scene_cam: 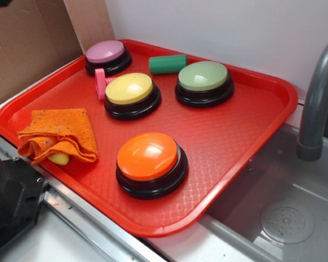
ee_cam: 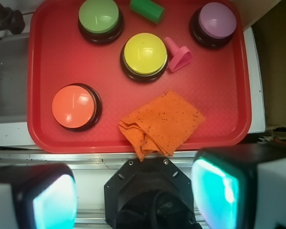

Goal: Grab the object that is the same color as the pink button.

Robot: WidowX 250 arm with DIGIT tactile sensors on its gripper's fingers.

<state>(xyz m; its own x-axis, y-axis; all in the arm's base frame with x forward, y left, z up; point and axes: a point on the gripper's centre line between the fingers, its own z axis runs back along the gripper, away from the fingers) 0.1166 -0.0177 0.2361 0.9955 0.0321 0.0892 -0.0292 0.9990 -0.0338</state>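
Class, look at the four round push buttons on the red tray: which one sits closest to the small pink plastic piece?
The yellow button: the pink piece sits right beside it, nearer than the pink button.

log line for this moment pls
phase: pre-grasp | gripper: open, above tray edge | target: pink piece between yellow button and pink button, untouched

The small bright pink plastic piece (ee_cam: 179,56) stood hemmed between the yellow domed button (ee_cam: 145,54) and the mauve-pink domed button (ee_cam: 216,21), the green plastic cylinder (ee_cam: 147,9) near behind. From above nothing covered it. Bare red tray (ee_cam: 219,86) lay open between it and the crumpled orange cloth (ee_cam: 161,123).
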